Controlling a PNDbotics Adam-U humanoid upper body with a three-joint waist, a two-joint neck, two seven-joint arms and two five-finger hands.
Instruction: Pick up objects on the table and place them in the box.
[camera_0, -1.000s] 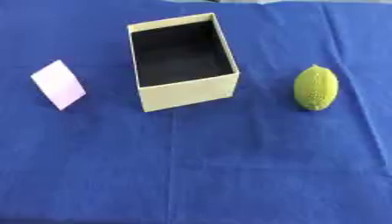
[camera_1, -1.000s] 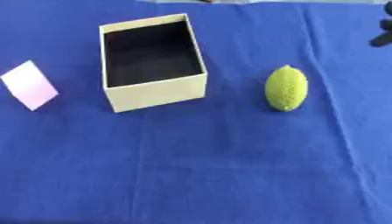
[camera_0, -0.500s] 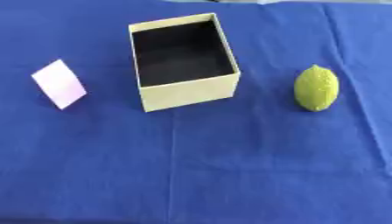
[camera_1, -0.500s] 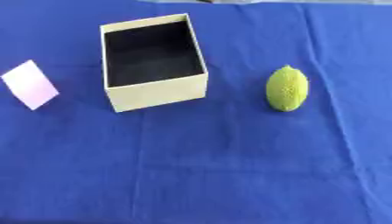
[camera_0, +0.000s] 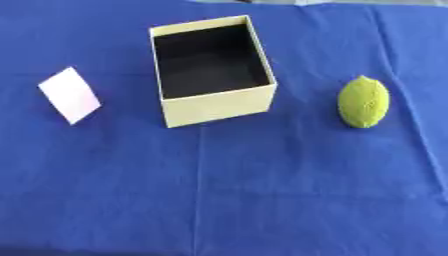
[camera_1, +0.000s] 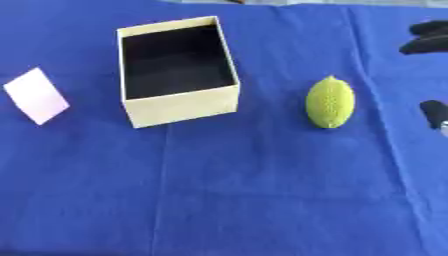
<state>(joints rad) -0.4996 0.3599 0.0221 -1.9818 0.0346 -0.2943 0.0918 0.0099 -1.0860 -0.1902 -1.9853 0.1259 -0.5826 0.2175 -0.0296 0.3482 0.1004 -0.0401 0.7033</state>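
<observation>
A pale yellow open box (camera_0: 219, 104) with a dark, empty inside stands at the upper middle of the blue cloth. A green, bumpy, lemon-shaped object (camera_0: 362, 102) lies to its right. A pale pink card-like object (camera_0: 70, 95) lies to its left. My right hand (camera_1: 430, 44) shows only in the right eye view, at the right edge. Its black fingers (camera_1: 427, 28) and its thumb (camera_1: 433, 114) are spread apart, holding nothing, to the right of the green object and not touching it. The left hand is out of sight.
The blue cloth (camera_0: 227, 190) covers the whole table, with a crease running down the middle. A strip of the far table edge (camera_0: 306, 2) shows at the top.
The right hand's fingers and thumb have come into the right eye view at the right edge. The box, green object and pink card have not moved.
</observation>
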